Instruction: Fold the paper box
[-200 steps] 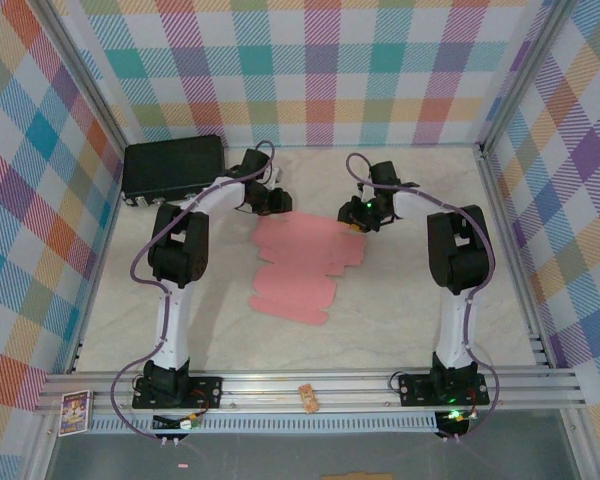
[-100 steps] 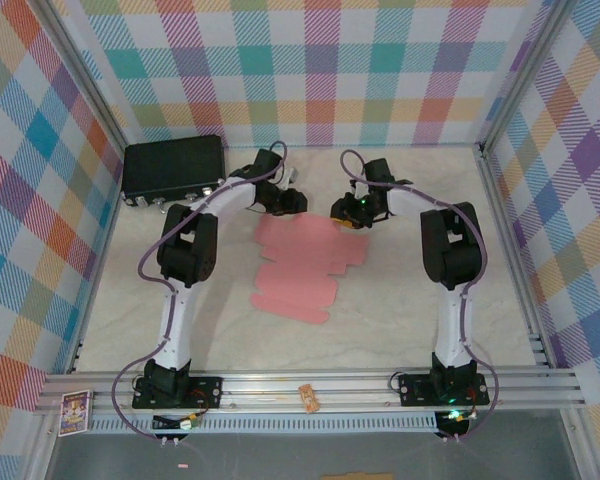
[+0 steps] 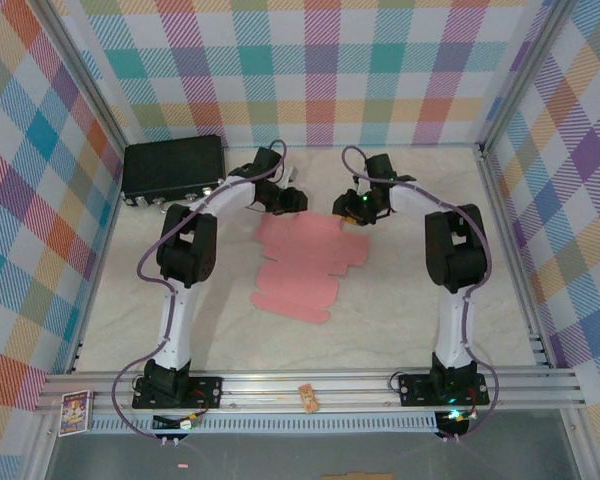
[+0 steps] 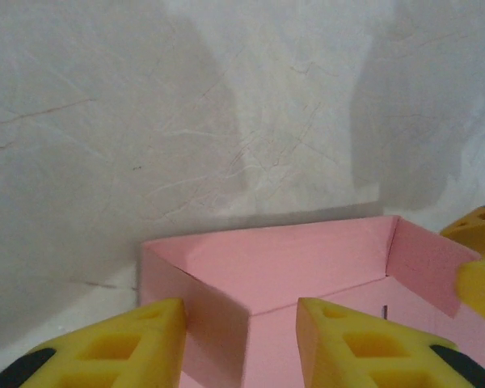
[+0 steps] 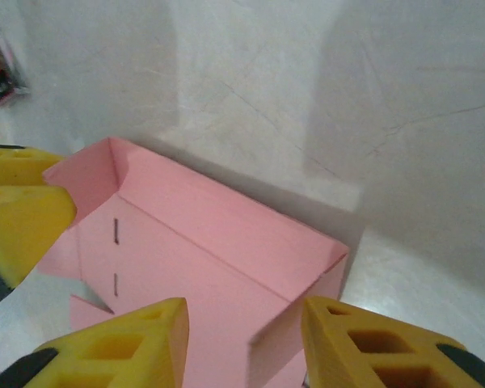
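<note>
salmon-pink thin card, the die-cut paper box (image 3: pixel 305 262), lies flat on the pale marbled table (image 3: pixel 400 300), its far edge raised into a low wall with two corner tabs. the left gripper (image 4: pixel 242 327) and right gripper (image 5: pixel 246 323) each straddle one corner, yellow jaws parted, card between them but not pinched. to fold well, both should probably press the tabs inward together, keeping the wall upright without dragging the sheet.
</note>
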Robot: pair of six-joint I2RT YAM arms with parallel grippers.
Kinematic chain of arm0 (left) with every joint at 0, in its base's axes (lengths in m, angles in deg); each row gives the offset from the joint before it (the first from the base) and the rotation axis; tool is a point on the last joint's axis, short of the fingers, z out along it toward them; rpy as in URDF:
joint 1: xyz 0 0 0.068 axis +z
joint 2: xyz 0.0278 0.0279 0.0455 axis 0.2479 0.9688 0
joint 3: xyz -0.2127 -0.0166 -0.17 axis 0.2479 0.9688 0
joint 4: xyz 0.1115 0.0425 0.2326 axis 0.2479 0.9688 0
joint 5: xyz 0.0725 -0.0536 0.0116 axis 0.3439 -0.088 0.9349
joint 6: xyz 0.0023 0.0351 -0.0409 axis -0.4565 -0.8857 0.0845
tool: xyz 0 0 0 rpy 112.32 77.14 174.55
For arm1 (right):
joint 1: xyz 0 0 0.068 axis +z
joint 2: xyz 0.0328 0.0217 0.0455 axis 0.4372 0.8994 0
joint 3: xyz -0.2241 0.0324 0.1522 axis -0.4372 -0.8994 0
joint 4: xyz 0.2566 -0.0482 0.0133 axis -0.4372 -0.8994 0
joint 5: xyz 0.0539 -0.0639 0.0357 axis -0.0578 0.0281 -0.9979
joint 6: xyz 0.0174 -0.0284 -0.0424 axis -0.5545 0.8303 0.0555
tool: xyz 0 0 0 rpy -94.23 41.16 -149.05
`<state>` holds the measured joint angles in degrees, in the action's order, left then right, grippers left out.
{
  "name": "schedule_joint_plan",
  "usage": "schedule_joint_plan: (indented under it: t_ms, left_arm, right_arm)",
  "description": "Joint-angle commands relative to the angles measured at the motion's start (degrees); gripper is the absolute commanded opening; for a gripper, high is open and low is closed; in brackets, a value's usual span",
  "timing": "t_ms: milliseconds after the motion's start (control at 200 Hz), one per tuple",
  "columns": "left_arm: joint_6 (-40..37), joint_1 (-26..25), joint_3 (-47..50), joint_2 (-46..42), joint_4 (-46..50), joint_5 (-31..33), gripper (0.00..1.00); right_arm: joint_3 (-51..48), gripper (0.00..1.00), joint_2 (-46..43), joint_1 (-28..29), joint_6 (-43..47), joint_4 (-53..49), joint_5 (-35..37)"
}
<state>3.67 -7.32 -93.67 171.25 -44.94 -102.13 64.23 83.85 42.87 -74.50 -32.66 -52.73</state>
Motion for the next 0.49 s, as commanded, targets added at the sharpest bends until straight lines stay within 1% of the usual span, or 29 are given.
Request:
schedule_joint_plan:
  t_ms: [0, 150, 280, 330, 405, 490]
  left_arm:
    - [-1.2, -0.6, 1.8, -9.3, 1.2, 2.5, 0.43]
    - [-2.3, -0.6, 8.4, -17.4, 1.0, 7.6, 0.44]
    - [-3.2, -0.6, 16.2, -24.3, 1.7, 13.9, 0.45]
    - [-3.2, -0.7, 19.3, -26.7, 2.1, 16.0, 0.47]
    - [-3.0, -0.7, 24.1, -30.0, 2.5, 17.8, 0.48]
    - [-2.0, -0.7, 29.5, -32.7, 2.4, 19.1, 0.50]
  right_arm:
    - [-2.0, 0.43, -8.2, 0.4, 2.5, -3.3, 5.1]
    - [-7.9, 0.44, -15.8, 0.3, 3.8, -5.4, 8.8]
    - [-16.4, 0.45, -23.9, 0.3, 2.7, -5.4, 8.6]
    - [-19.2, 0.46, -26.4, 0.4, 2.4, -5.9, 8.2]
    - [-23.4, 0.46, -29.5, 0.6, 1.3, -6.6, 7.3]
    - [-28.2, 0.46, -32.8, 1.8, -1.5, -6.0, 8.0]
